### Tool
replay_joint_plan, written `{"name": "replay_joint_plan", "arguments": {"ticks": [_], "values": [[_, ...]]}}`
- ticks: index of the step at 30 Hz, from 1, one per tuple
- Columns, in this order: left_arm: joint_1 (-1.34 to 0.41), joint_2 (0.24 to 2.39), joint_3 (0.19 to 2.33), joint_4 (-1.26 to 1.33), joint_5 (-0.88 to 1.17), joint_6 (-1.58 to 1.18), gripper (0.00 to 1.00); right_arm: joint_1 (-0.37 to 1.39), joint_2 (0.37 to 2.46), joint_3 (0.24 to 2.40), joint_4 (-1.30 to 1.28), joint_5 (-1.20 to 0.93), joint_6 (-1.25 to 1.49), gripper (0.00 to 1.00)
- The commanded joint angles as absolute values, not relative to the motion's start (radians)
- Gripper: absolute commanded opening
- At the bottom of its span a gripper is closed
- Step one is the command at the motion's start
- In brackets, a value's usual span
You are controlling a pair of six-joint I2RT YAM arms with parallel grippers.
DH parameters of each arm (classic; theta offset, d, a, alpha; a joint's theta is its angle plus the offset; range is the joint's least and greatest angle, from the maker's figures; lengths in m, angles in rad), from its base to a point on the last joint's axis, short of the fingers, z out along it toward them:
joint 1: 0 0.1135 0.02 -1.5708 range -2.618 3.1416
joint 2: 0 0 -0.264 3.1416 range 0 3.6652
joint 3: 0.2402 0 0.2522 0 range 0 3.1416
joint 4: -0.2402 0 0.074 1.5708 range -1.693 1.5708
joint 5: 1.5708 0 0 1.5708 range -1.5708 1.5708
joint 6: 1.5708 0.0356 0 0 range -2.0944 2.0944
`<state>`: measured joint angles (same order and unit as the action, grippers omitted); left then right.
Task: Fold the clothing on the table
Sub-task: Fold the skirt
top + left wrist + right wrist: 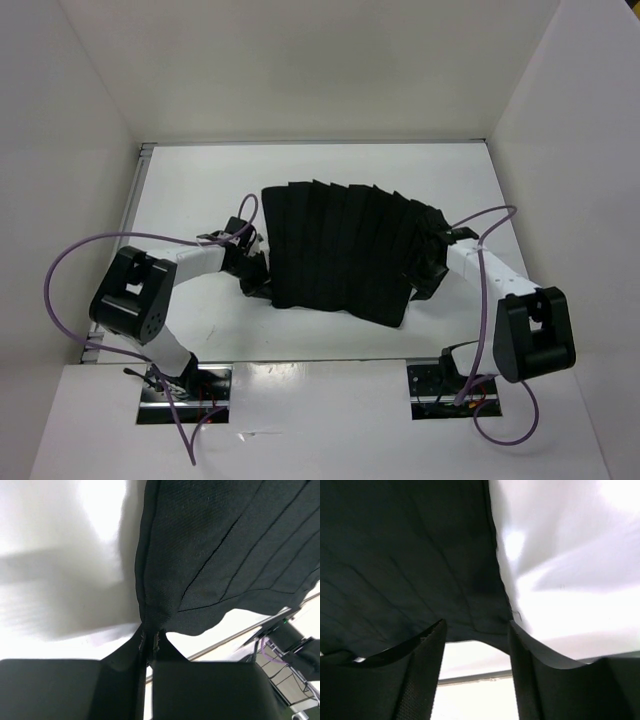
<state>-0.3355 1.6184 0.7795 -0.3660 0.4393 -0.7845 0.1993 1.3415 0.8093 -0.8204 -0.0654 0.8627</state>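
The clothing (340, 250), a black pleated skirt, lies spread across the middle of the white table (200, 180). My left gripper (255, 266) is at its left edge. In the left wrist view the gripper (149, 641) is shut on a pinched bunch of the skirt's (225, 545) hem edge, down at the table (60, 530). My right gripper (432, 266) is at the skirt's right edge. In the right wrist view it (476, 632) stands open, and the skirt's (405, 555) corner hangs just at its fingertips (436, 632) without being pinched.
White walls (80, 120) box in the table on three sides. A metal rail (140, 200) runs along its left edge. Purple cables (60, 270) loop beside both arms. Both arm bases (185, 385) sit at the near edge.
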Motion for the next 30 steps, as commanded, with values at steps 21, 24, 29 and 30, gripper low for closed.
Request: {"name": "replay_joint_plan", "arguments": {"ticks": [21,24,29,30], "values": [[-0.249,1.674,0.896,-0.44,0.486,-0.654,0.0,0.436,1.396,0.713,-0.905,-0.032,1.124,0.56],[-0.236,1.674,0.896,-0.449,0.495,-0.634,0.0,0.446,1.436,0.703,-0.865,-0.032,1.137,0.37],[-0.201,1.695,0.887,-0.436,0.526,-0.614,0.0,0.457,1.476,0.745,-0.818,0.052,1.158,0.0],[-0.201,1.695,0.896,-0.427,0.555,-0.614,0.0,0.457,1.476,0.776,-0.818,0.076,1.158,0.0]]}}
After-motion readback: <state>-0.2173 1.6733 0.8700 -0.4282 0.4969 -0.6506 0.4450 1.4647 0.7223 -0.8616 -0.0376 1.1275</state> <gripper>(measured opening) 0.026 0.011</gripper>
